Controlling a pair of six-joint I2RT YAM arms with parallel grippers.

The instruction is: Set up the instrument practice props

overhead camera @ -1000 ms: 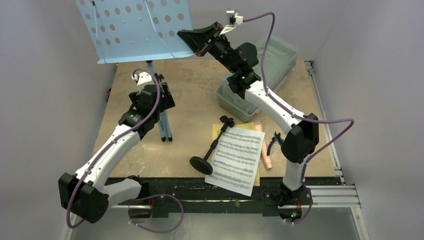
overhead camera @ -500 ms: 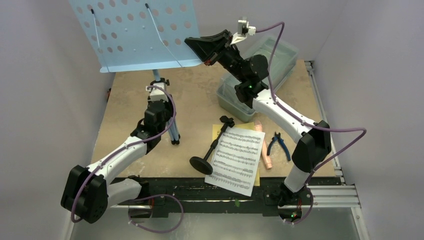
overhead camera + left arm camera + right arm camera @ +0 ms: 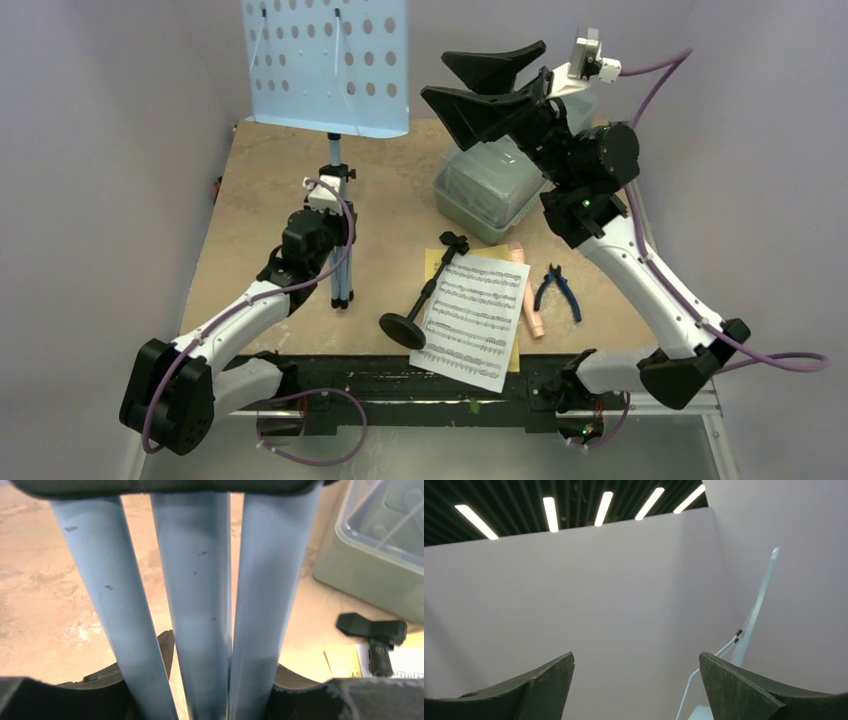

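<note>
Scene: wooden table (image 3: pixel 260 200) between pale walls, with the two arms mounted at its near edge.
Music stand: the light blue music stand (image 3: pixel 327 62) is upright in the left part of the table. Its perforated desk is on top, and two thin wire holders lie on the desk.
Legs: the three legs (image 3: pixel 192 605) are folded close together, not spread. Their feet come down to the table, but I cannot tell whether they rest on it.
Left gripper: the left gripper (image 3: pixel 338 245) is closed around the bundle of legs, low on the stand. In the wrist view the three blue tubes fill the whole gap between its dark fingers.
Right gripper: the right gripper (image 3: pixel 434 78) is raised high above the clear box (image 3: pixel 480 185). Its jaws are wide apart with nothing between them. It is just beside the right edge of the desk and does not touch it.
Mic stand: the black mic stand (image 3: pixel 424 292) lies on its side near the middle, with its round base toward the near edge.
Music sheets: the music sheets (image 3: pixel 475 315), white on yellow, lie flat just right of the mic stand. One corner hangs over the near edge.
Toy microphone: the peach-pink toy microphone (image 3: pixel 528 290) lies flat between the sheets and the pliers (image 3: pixel 556 288).
</note>
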